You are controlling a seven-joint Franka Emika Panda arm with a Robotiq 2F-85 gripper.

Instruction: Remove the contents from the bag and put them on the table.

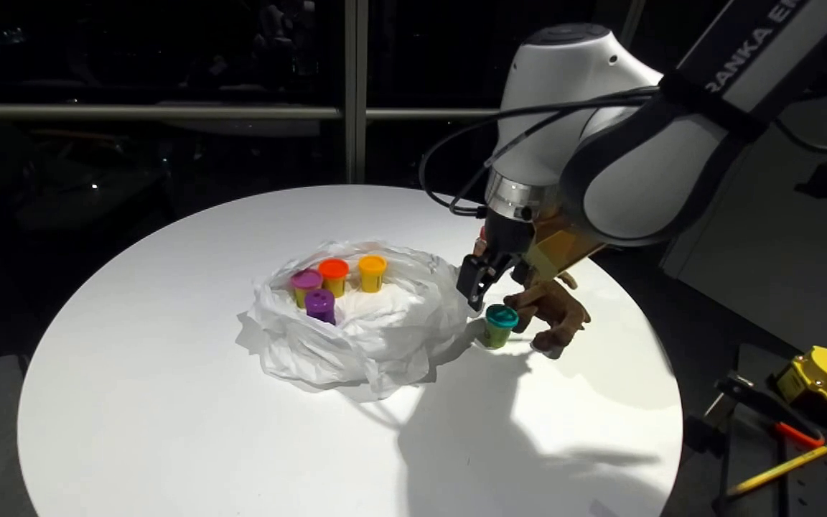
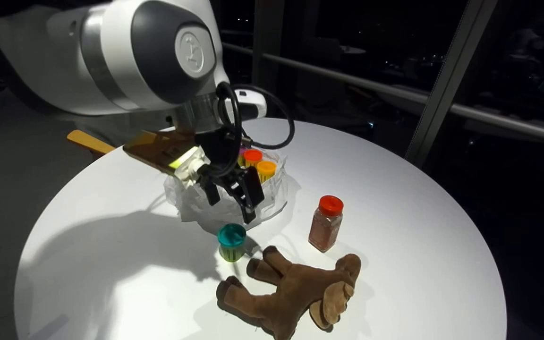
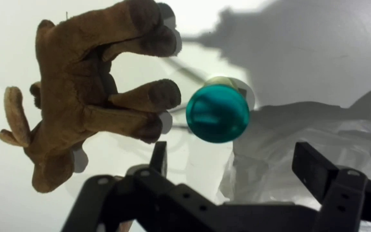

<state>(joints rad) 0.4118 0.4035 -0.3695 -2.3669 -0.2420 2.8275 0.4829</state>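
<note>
The pincer (image 3: 229, 159) is spread; probably best to lift straight clear of the teal tub (image 1: 499, 327), then reach into the bag (image 1: 388, 355) at its nine o'clock in an exterior view.

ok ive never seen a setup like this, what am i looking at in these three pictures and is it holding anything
The machine is a robot arm; the gripper at its end does the grasping. Two pictures look at the scene from different places outside the robot; the third is taken from the arm's wrist, looking down. On the round white table sits an open white plastic bag with four lidded tubs visible inside. Outside the bag are an upright teal-lidded tub, a brown plush toy lying on its side and an upright red-lidded jar. Nothing is held: the gripper is open, its two fingers apart.
</note>
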